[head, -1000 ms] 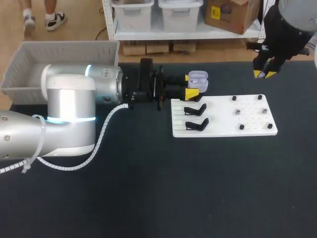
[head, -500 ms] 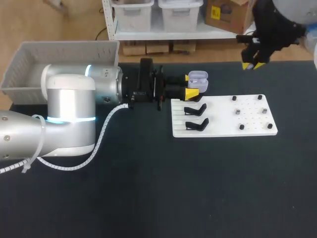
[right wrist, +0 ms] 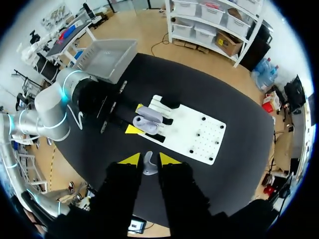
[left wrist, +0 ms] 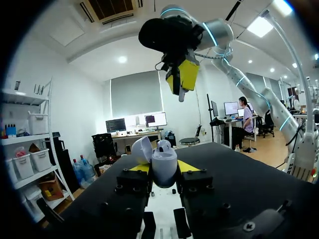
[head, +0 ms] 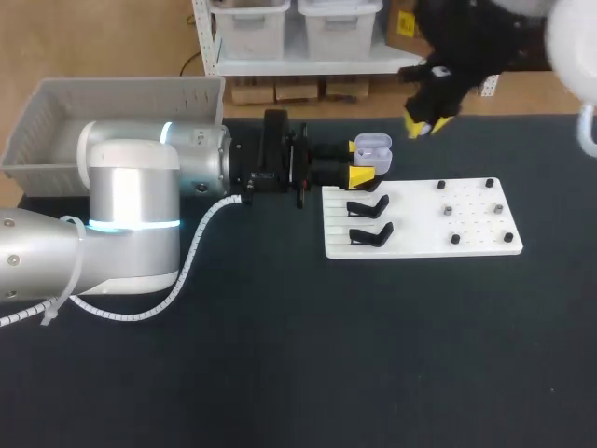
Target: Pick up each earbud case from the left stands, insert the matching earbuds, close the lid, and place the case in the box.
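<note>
Right end effector shifted toward case, gripping earbud

There is 1 earbud case, 2 earbuds, 1 white board and 1 grey box. 3 bare black stands sit on the board.

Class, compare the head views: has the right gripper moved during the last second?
Yes. The right gripper, holding an earbud, has travelled left, from beyond the white board's right corner toward the open earbud case held by the left gripper.
</note>
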